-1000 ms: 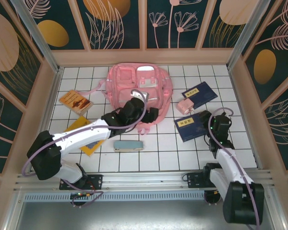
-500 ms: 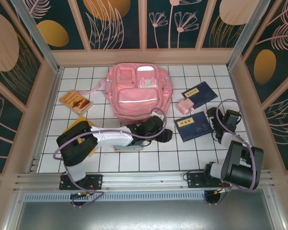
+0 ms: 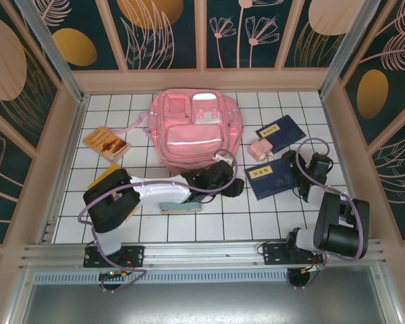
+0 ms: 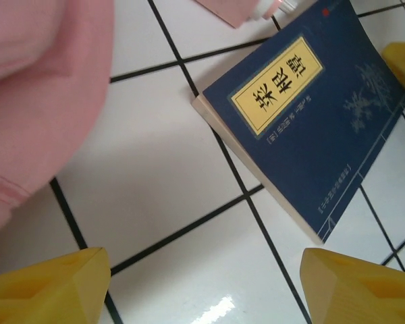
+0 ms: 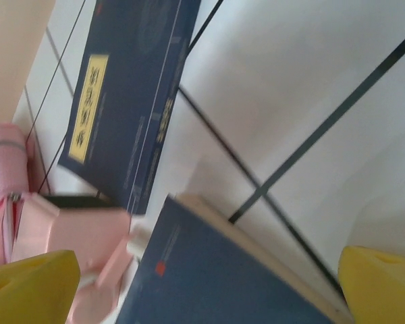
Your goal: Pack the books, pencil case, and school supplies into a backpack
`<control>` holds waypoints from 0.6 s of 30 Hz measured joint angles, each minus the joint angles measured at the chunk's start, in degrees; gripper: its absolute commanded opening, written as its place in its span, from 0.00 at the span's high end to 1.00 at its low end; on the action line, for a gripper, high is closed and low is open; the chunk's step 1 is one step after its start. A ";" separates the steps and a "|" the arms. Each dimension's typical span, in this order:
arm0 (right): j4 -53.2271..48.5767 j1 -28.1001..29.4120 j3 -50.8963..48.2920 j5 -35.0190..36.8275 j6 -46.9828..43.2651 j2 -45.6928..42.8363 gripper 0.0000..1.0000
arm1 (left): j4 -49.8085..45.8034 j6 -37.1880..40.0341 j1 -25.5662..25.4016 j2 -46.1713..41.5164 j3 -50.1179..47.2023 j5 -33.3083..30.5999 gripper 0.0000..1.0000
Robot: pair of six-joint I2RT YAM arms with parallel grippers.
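Note:
The pink backpack [image 3: 189,131] lies at the back middle of the table. Just in front of it my left gripper [image 3: 234,188] hangs open over bare tiles, left of the near navy book [image 3: 270,178]; that book [image 4: 310,115] lies ahead of the yellow fingertips [image 4: 47,287]. My right gripper [image 3: 291,163] stands open at the same book's right edge [image 5: 216,277]. The second navy book [image 3: 281,132] and the small pink school supplies item [image 3: 261,149] lie behind. The pale blue pencil case [image 3: 181,206] is partly under my left arm. The orange book [image 3: 106,143] and a yellow book [image 3: 102,177] lie at the left.
Wooden walls [image 3: 64,145] fence the white tiled table on three sides, the right wall close behind my right arm. A metal rail [image 3: 202,253] runs along the near edge. A backpack strap [image 3: 131,123] trails toward the orange book.
My left arm has swung from the backpack's front down and right to the tiles beside the near navy book. My right arm has come down to that book's right edge, its jaws wider.

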 measured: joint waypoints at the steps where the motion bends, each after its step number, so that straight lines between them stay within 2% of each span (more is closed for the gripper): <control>1: -0.11 0.66 -0.94 -0.09 0.04 -1.27 0.01 | -0.39 0.09 0.00 0.00 0.15 -0.48 0.25; 8: -4.66 6.95 -4.35 0.42 0.61 -8.59 0.01 | -2.23 0.48 0.00 -0.02 0.35 -2.29 0.25; 14: -8.37 9.25 -1.79 1.09 0.33 -7.23 0.01 | -2.91 0.44 0.00 -0.48 0.35 -2.84 0.21; 18: -8.76 6.86 0.87 -0.09 -0.07 -3.21 0.01 | -2.82 0.22 0.00 -0.55 0.35 -2.12 0.22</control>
